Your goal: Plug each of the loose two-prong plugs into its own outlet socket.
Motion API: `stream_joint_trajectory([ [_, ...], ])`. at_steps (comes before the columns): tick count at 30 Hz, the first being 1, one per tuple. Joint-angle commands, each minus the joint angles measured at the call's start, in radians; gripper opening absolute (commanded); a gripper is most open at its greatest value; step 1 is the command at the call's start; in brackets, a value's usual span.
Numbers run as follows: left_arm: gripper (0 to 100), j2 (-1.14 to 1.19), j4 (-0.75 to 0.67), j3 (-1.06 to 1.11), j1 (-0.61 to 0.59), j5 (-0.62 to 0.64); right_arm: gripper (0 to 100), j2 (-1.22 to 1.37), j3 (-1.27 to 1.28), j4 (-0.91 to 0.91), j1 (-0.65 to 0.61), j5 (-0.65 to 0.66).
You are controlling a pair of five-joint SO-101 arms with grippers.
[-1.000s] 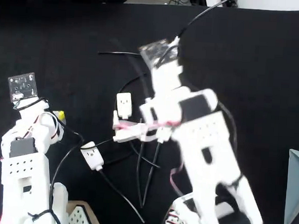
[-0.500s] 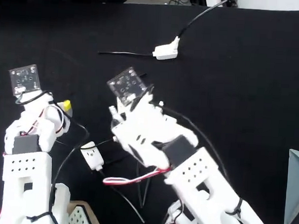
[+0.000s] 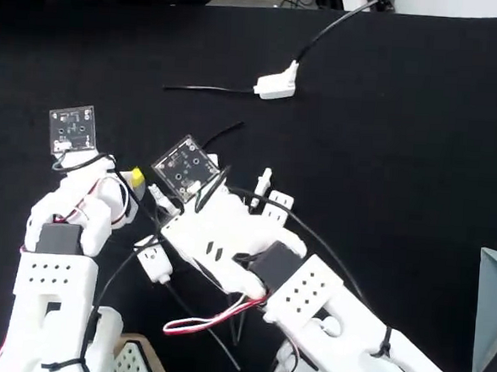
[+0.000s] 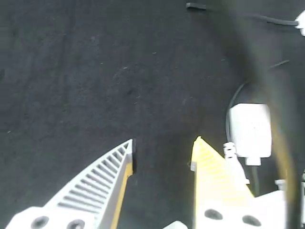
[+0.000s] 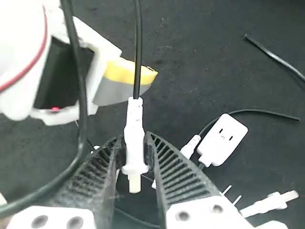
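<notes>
My right gripper (image 5: 133, 164) is shut on a white two-prong plug (image 5: 134, 143) with a black cable, prongs pointing toward the gripper's base. Just beyond it lie a white outlet socket (image 5: 222, 139) and another loose plug (image 5: 269, 201) on the black cloth. In the high view the right arm (image 3: 228, 235) lies across the middle, near a socket (image 3: 154, 259) and two loose plugs (image 3: 272, 194). My left gripper (image 4: 162, 155) is open over bare cloth, with a white socket (image 4: 250, 129) beside its yellow finger (image 4: 212, 167). A further plug (image 3: 276, 82) lies at the far side.
Black cables (image 3: 223, 319) tangle on the cloth under the right arm. The left arm's yellow fingertip (image 5: 126, 78) is close to the held plug's cable. A grey box (image 3: 494, 311) stands at the right edge. The cloth's far left and far right are bare.
The right arm has pulled back from the far plug to the near left and lowered. The left arm has shifted forward and right, toward the right gripper.
</notes>
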Motion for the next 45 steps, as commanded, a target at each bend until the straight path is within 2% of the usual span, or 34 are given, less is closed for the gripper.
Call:
stream_joint_trajectory([
  [1, 21, -0.017, -0.015, -0.067, 0.065, -0.005, 1.1, -0.027, -0.01, -0.025, -0.011, -0.06],
  [7, 21, -0.055, -0.008, -0.067, 0.116, -0.006, 1.1, -0.027, 0.004, -0.023, -0.011, -0.061],
  [12, 21, -0.203, 0.031, -0.036, 0.159, -0.011, 1.1, -0.027, 0.019, -0.025, -0.011, -0.061],
  [16, 21, -0.328, 0.069, 0.005, 0.18, -0.095, 1.1, -0.027, 0.019, -0.023, -0.008, -0.063],
  [21, 21, -0.44, 0.072, 0.07, 0.18, -0.101, 1.1, -0.027, 0.019, -0.023, -0.006, -0.063],
  [30, 21, -0.468, 0.104, 0.082, 0.211, -0.106, 1.1, -0.025, 0.021, -0.021, -0.005, -0.063],
  [34, 24, -0.471, 0.11, 0.101, 0.243, -0.16, 1.1, -0.021, 0.021, -0.021, 0.006, -0.063],
  [36, 25, -0.473, 0.106, 0.107, 0.225, -0.16, 1.1, -0.022, 0.021, -0.018, 0.031, -0.063],
  [40, 25, -0.466, 0.106, 0.071, 0.113, -0.141, 1.1, -0.027, 0.015, 0.032, 0.103, -0.063],
  [45, 25, -0.462, 0.152, 0.041, 0.012, -0.109, 1.1, -0.027, 0.015, 0.057, 0.238, -0.063],
])
